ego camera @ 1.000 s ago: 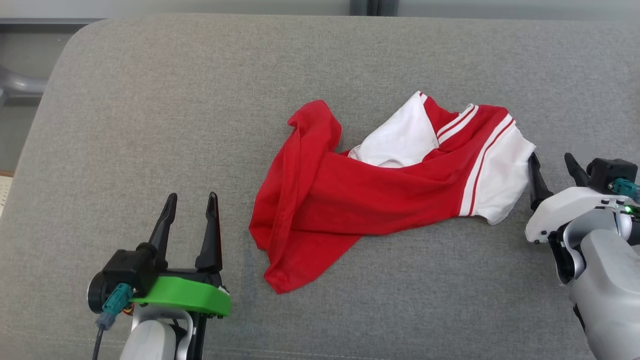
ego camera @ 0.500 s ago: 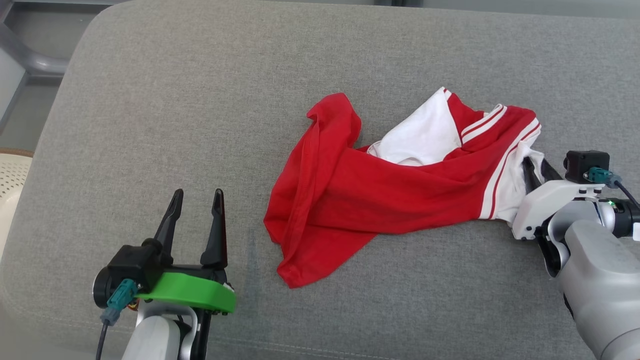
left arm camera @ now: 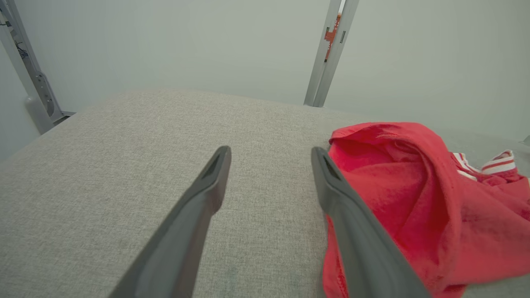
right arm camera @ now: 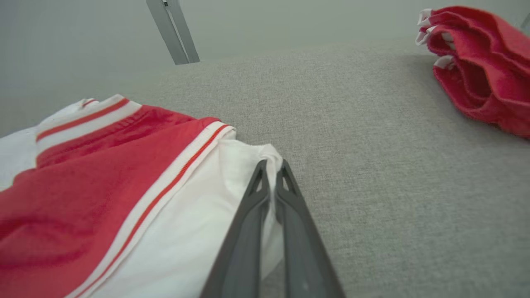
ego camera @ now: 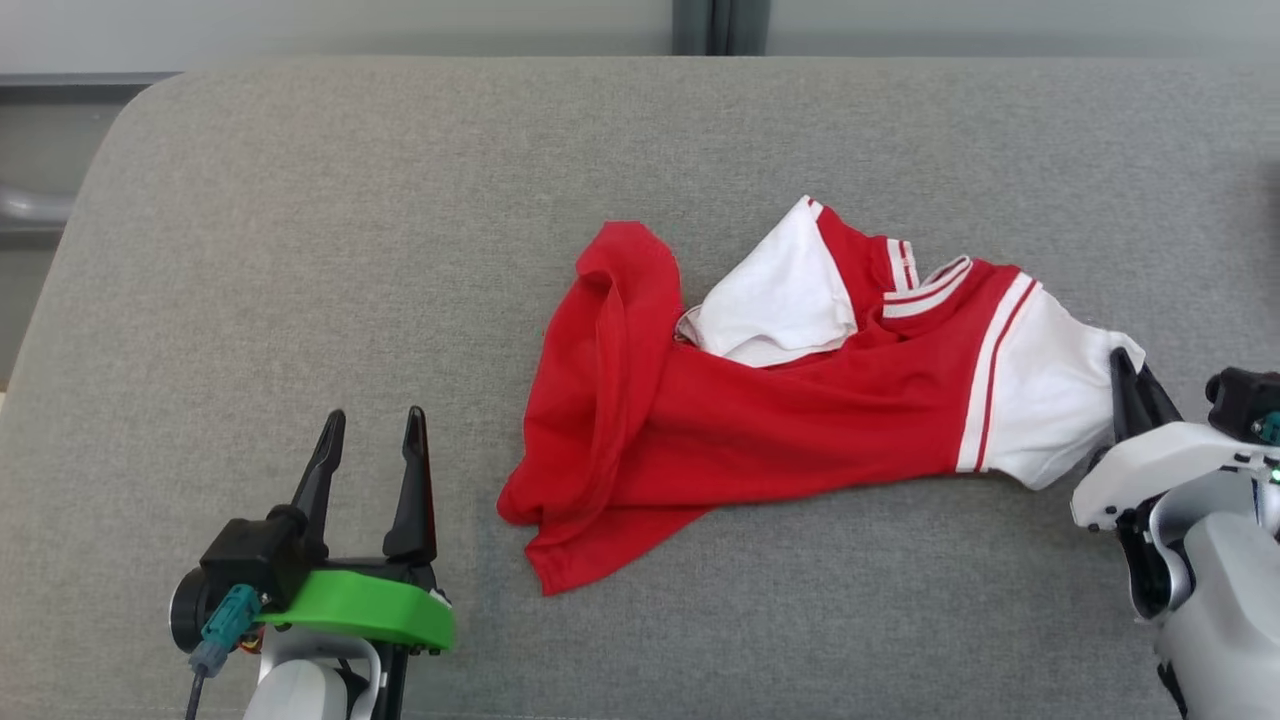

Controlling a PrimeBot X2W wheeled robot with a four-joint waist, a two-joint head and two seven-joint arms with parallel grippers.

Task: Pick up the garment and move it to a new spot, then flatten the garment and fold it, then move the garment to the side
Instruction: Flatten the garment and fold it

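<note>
A crumpled red-and-white sports shirt [ego camera: 760,420] lay in the middle of a grey fabric surface [ego camera: 300,250]. The right gripper [right arm camera: 272,165] had its fingers pinched together on the white sleeve edge at the shirt's right end, likely a corner hold for dragging it to a new spot. The left gripper [ego camera: 375,418], near and left of the red hem, held its fingers apart and empty — probably in reserve. No logo or lettering could be read.
</note>
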